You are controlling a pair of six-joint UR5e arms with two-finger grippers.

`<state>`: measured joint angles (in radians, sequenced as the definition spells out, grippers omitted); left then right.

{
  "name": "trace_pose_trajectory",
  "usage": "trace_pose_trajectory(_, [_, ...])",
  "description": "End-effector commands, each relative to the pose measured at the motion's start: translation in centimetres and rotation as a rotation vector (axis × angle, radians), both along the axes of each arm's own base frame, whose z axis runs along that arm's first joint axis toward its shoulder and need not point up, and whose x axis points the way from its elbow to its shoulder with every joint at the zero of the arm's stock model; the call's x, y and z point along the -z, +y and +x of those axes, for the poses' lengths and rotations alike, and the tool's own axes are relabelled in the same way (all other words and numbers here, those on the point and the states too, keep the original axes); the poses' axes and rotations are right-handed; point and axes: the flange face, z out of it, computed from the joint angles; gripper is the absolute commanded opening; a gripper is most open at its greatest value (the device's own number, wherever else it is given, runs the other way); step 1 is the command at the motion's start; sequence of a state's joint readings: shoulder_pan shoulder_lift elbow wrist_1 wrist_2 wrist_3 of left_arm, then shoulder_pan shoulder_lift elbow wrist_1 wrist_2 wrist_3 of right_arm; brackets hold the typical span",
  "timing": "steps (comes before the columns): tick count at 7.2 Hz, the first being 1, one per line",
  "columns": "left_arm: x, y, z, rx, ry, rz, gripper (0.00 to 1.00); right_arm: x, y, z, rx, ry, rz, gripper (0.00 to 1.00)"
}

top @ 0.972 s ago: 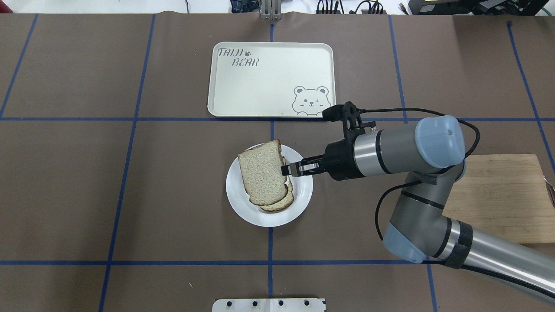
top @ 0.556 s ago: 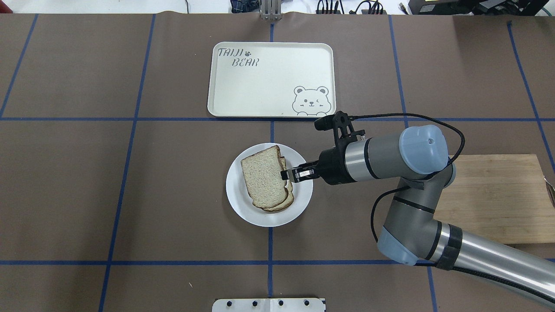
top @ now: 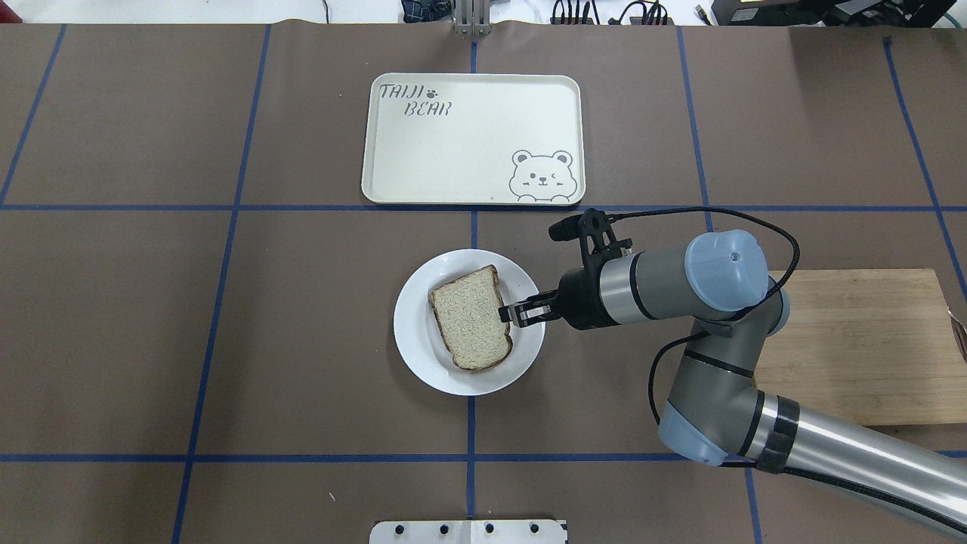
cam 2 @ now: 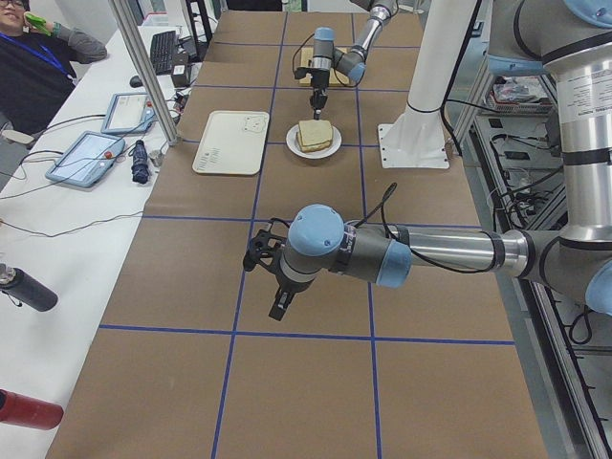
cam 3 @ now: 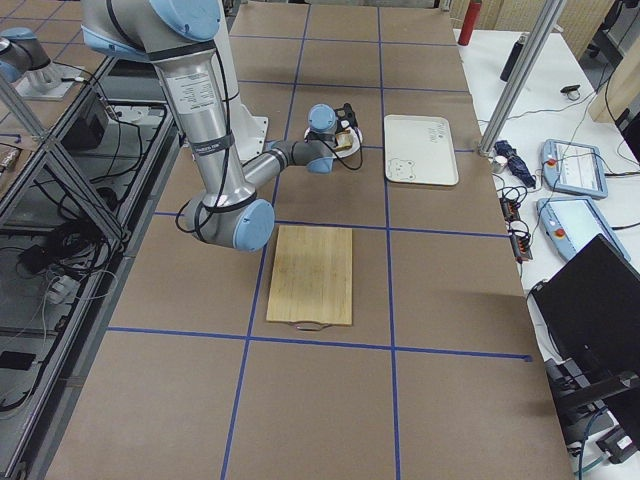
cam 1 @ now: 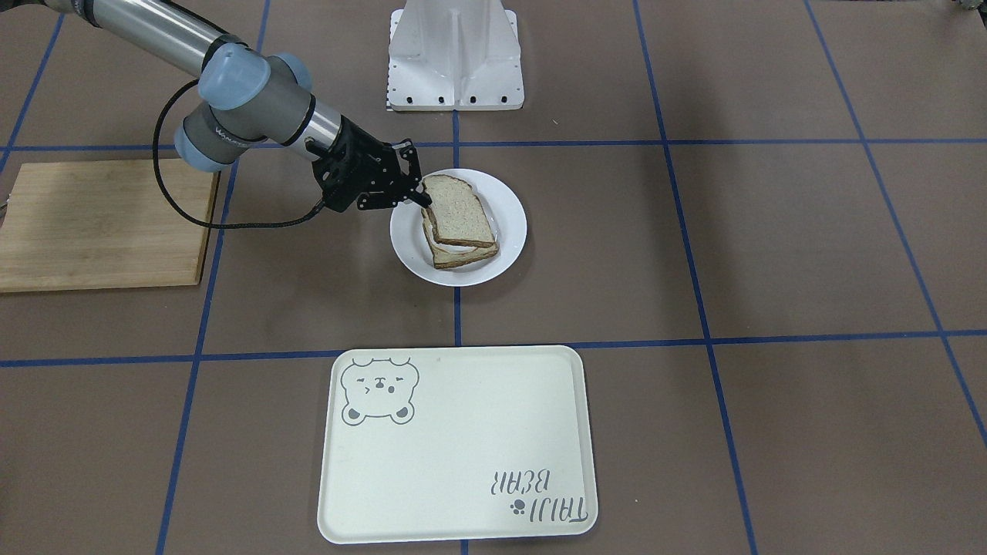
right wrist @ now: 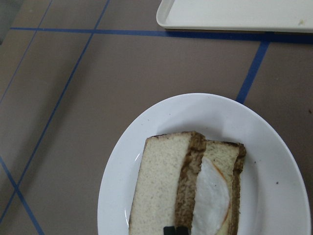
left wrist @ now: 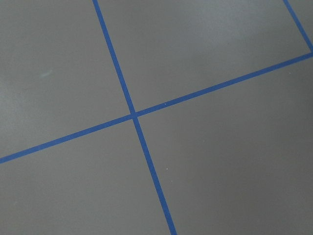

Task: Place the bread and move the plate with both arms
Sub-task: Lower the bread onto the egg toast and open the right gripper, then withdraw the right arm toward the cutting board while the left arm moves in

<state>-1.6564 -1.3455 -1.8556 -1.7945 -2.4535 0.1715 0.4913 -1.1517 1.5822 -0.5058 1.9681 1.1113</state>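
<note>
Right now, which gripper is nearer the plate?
Right. The right gripper is at the plate's rim, pinching the bread's edge; the left gripper hangs far down the table, well apart from it.

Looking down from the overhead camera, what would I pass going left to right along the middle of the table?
Round white plate, speckled brown bread slice on it, right arm's black two-finger gripper, silver-grey arm with light-blue cap, pale wooden board.
</note>
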Motion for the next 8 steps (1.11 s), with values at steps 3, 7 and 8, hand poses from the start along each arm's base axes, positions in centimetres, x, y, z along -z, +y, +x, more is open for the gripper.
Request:
trace_pose_trajectory(3, [0.0, 0.0, 0.0, 0.003, 0.002, -0.003, 0.98, 0.4, -0.9, 0.5, -0.055, -0.009, -0.052, 1.0])
trace_pose_trajectory(7, [2.4, -0.1, -0.2, 0.009, -0.007, 0.093, 0.98, -5.0, -15.5, 17.9, -0.165, 0.172, -0.261, 1.0])
trace_pose_trajectory(8, [3.3, -0.6, -0.1, 0.014, -0.01, 0.149, 0.98, -7.8, -17.9, 22.7, -0.194, 0.249, -0.279, 1.0])
